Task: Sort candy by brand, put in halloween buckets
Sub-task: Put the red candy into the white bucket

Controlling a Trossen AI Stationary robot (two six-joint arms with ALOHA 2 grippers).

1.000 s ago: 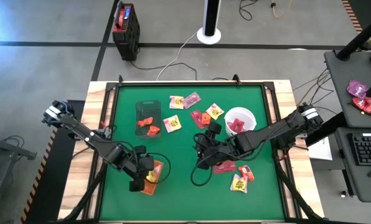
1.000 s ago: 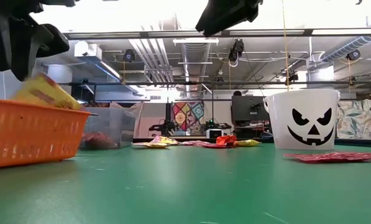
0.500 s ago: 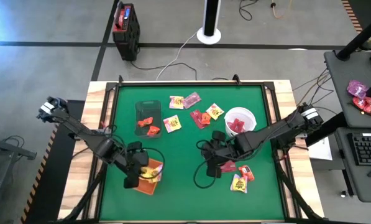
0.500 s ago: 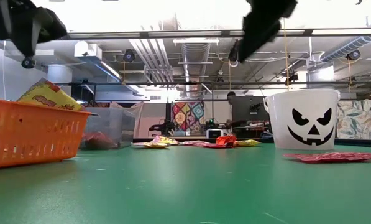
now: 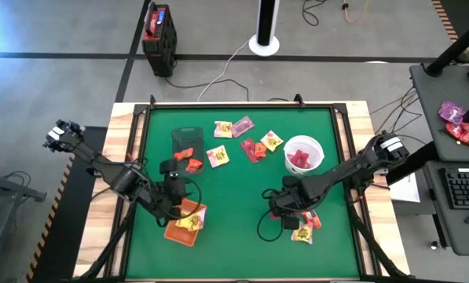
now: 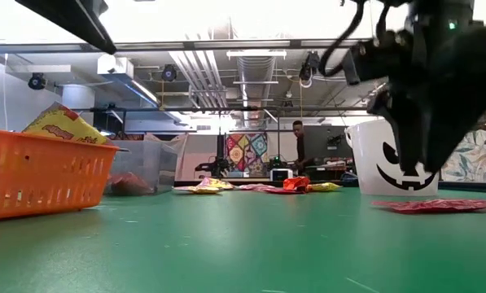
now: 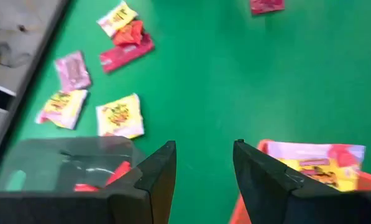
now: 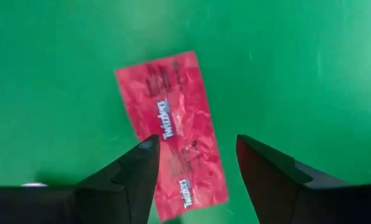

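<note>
Step in hand: While the left arm is done with its drop, the right arm is going for a red candy, so this looks like the start of a new pick.
Right gripper: its fingers are spread wide with nothing between them, and they hang right over the red Twizzlers wrapper, near the front right of the worktop.
Left gripper: its fingers are spread and hold nothing; it sits between the dark tub and the orange tray, by the front left of the worktop.
Orange tray: a yellow candy lies in it.
Dark tub: it stands near the back left and has red-orange candies inside.
White bucket: it stands by the right edge and has red candy in it, so the red wrapper most likely goes there.
Loose candy: more pieces lie near the back middle, and a few lie just beside the right gripper.
Next move: the right fingers should go down around the red wrapper, squeeze it flat, lift, and carry it to the white bucket.
</note>
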